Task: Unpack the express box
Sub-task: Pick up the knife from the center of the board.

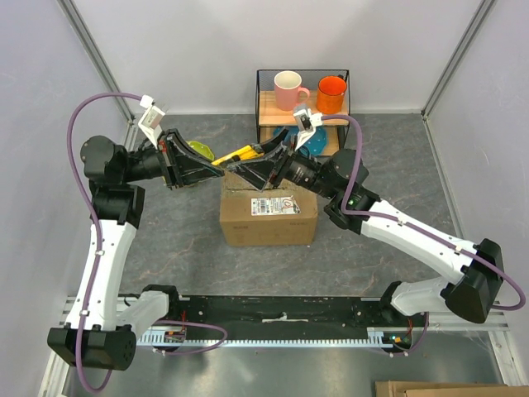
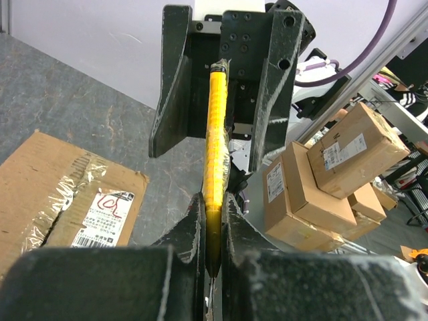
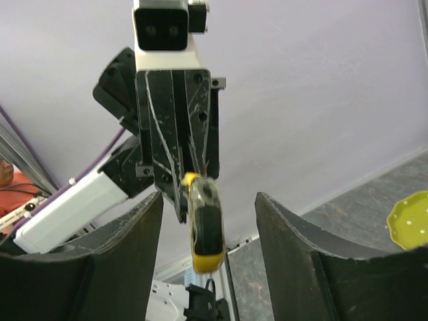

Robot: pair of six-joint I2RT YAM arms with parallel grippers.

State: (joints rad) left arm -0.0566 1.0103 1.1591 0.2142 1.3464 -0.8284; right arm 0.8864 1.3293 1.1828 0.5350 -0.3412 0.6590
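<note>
The express box (image 1: pixel 269 219) is a brown carton with a white red-printed label (image 1: pixel 274 204) and a taped seam, standing at the table's middle. It also shows in the left wrist view (image 2: pixel 60 194). My left gripper (image 1: pixel 205 165) hangs above the box's back left and is shut on a yellow utility knife (image 1: pixel 235 154), which runs between its fingers (image 2: pixel 215 167). My right gripper (image 1: pixel 254 171) faces it, open, its fingers (image 3: pixel 127 247) either side of the knife's far end (image 3: pixel 204 224) without touching it.
A black wire shelf (image 1: pixel 258 91) at the back holds a pink mug (image 1: pixel 288 89) and an orange mug (image 1: pixel 331 93). A yellow-green perforated disc (image 1: pixel 198 150) lies behind the left gripper. Grey walls close three sides. Stacked cartons (image 2: pixel 321 180) lie beyond the table.
</note>
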